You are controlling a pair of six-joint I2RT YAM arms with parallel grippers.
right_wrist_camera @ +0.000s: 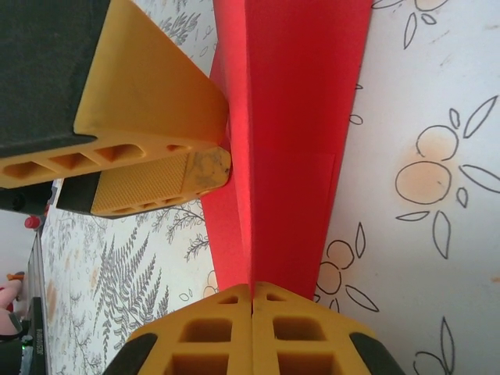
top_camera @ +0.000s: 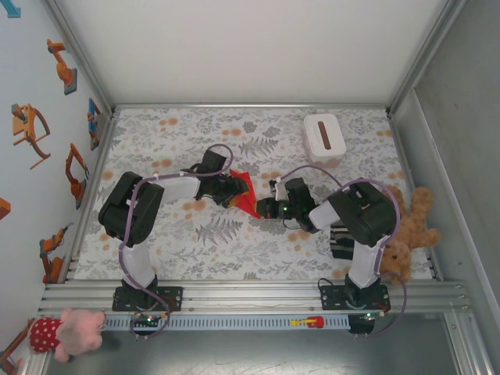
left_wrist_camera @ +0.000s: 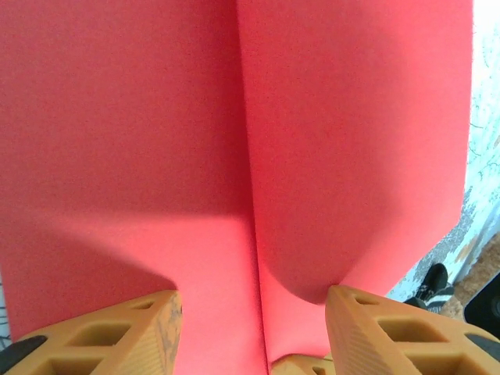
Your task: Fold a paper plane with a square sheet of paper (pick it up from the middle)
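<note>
While my right gripper (right_wrist_camera: 251, 298) pinches the red paper (right_wrist_camera: 295, 117) at its crease and my left gripper (left_wrist_camera: 251, 303) stands half open, a tug could tear it.

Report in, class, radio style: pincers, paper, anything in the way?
Right pincer shut on the creased red paper. Left pincer open, up against it. White box stands apart, no obstruction.

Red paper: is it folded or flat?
Folded: the red paper shows a centre crease, with layers overlapping where the right claw pinches it.
</note>
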